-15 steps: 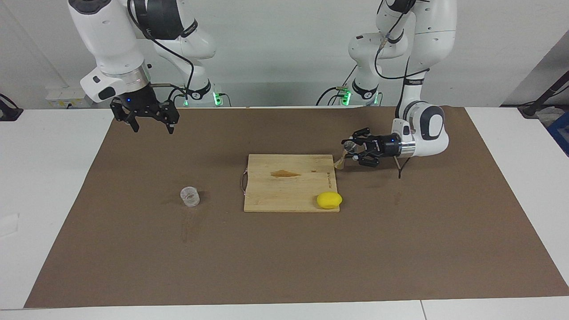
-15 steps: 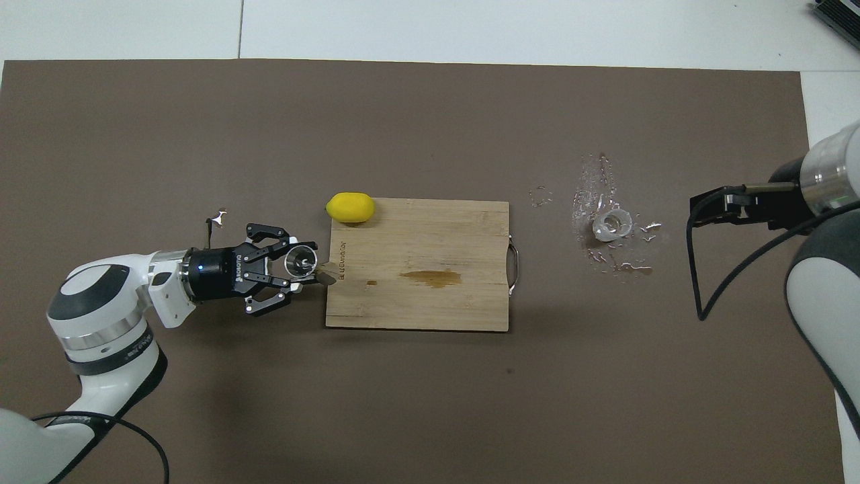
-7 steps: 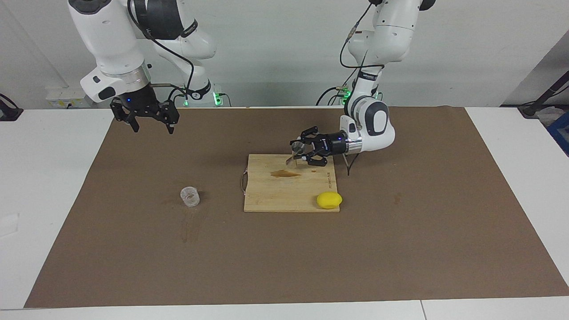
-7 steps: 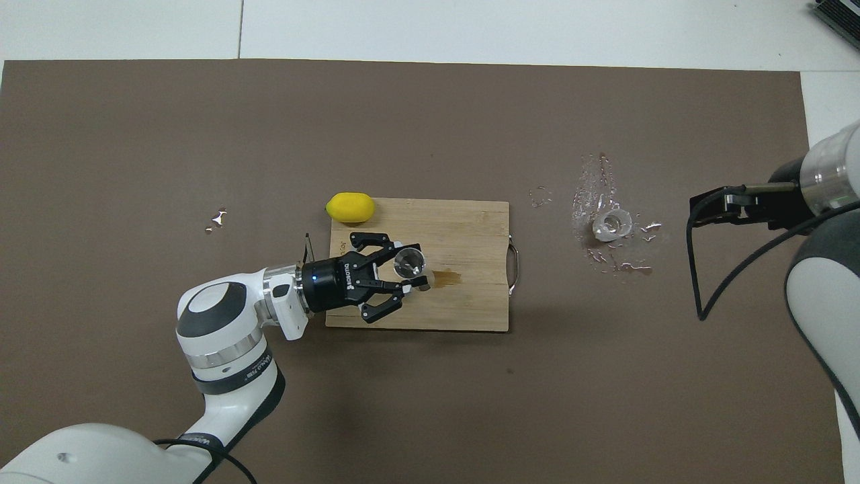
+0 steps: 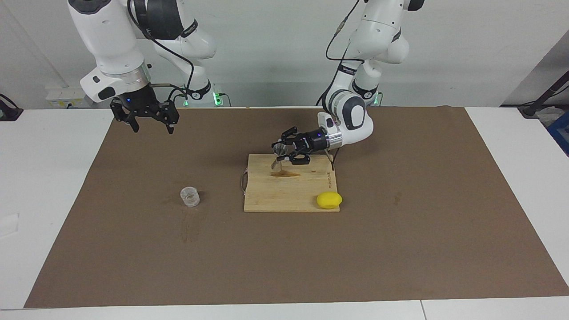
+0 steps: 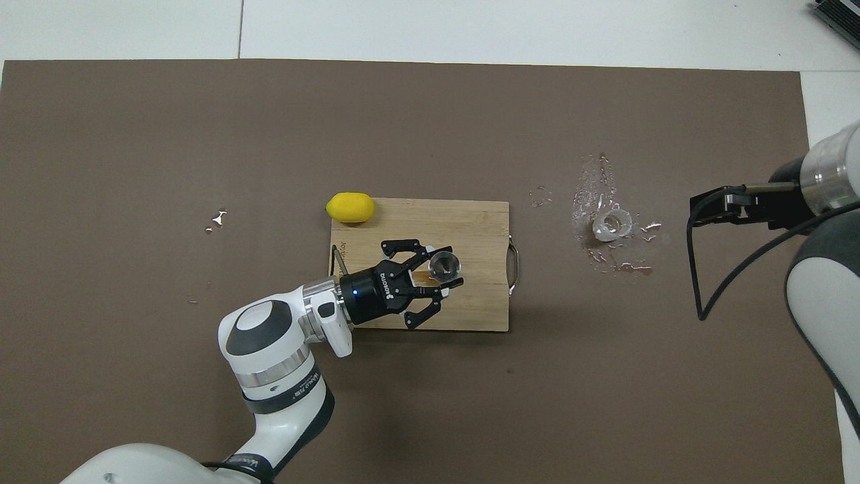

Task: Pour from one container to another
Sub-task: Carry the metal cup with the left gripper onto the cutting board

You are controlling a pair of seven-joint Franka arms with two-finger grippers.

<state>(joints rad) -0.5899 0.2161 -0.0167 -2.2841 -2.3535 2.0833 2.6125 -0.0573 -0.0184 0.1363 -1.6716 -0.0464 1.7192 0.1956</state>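
Note:
The clear tumbler (image 5: 190, 196) stands upright on the brown mat toward the right arm's end; it also shows in the overhead view (image 6: 612, 224). My left gripper (image 5: 281, 154) is shut on the metal jigger (image 5: 278, 156) and holds it roughly upright, over the wooden cutting board (image 5: 289, 195), with its open cup facing up in the overhead view (image 6: 444, 265). I cannot tell whether the jigger's foot touches the board. My right gripper (image 5: 152, 128) waits open and empty, raised over the mat near the right arm's base, well apart from the tumbler.
A yellow lemon (image 5: 329, 200) lies at the board's corner away from the robots, toward the left arm's end. A brown stain (image 5: 284, 174) marks the board under the jigger. Spilled drops (image 6: 598, 181) lie around the tumbler.
My left gripper has carried the jigger from beside the board's edge at the left arm's end across the board toward the right arm's end. The right arm has not moved.

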